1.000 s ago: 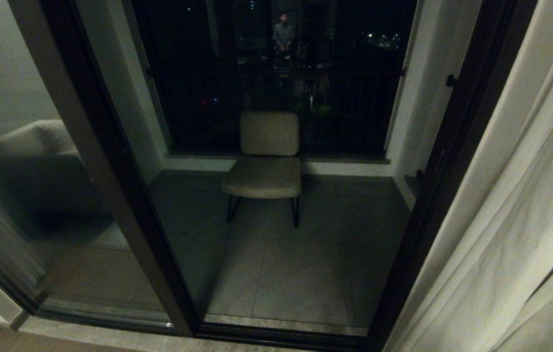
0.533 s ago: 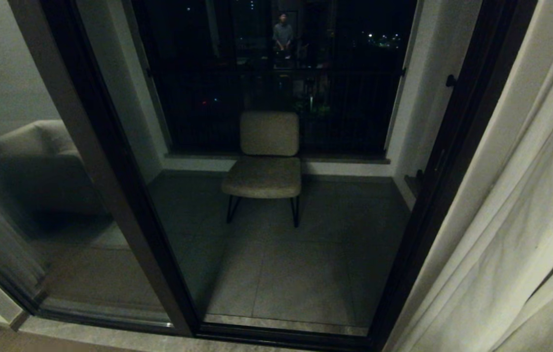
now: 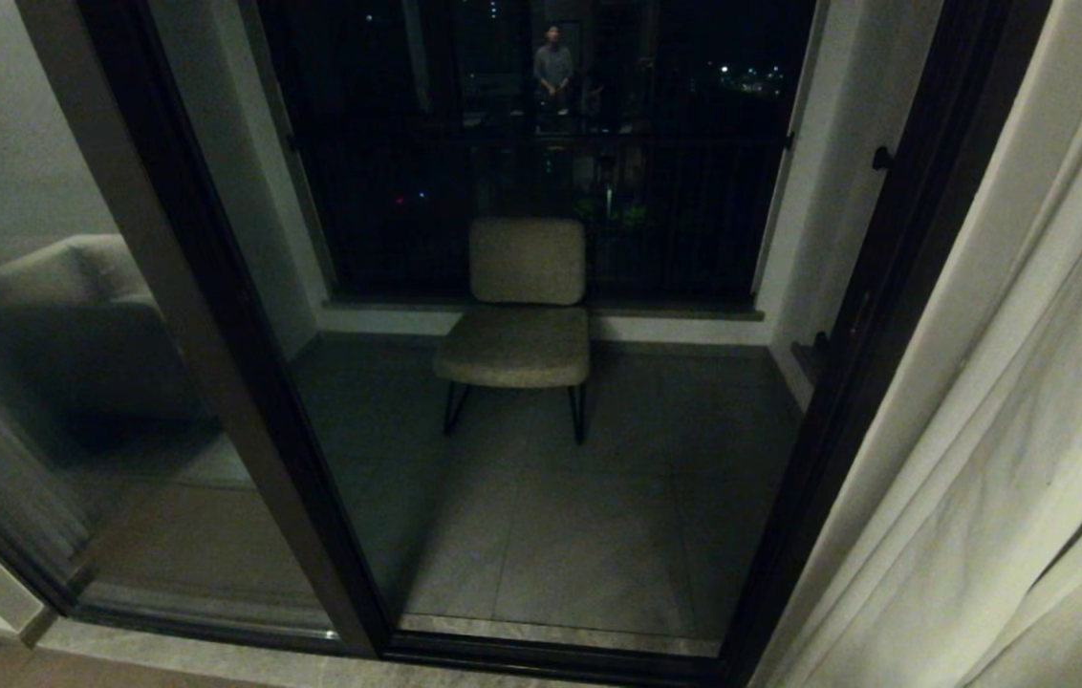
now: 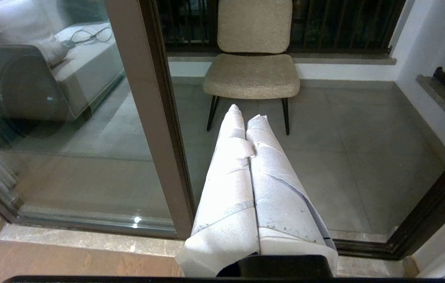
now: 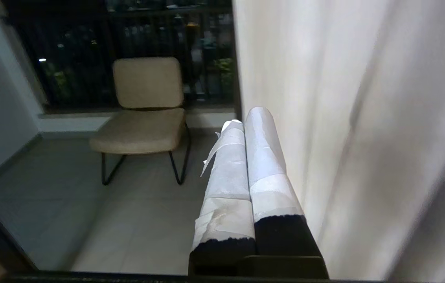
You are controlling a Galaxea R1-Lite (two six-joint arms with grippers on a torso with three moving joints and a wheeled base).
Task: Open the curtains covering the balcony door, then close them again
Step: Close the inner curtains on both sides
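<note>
Both jaws pressed together and empty, right gripper [image 5: 248,118] just beside the curtains [image 5: 348,118], left gripper [image 4: 246,112] apart.

A beige padded chair [image 3: 522,315] on thin dark legs stands on the grey tiled balcony floor [image 3: 598,535], backed by a dark railing [image 3: 541,191]. White side walls [image 3: 809,220] flank it; night lights glint beyond.

Cream pleated curtains [image 3: 1009,401] gathered at the right, beside the uncovered dark-framed glass balcony door [image 3: 235,382].
</note>
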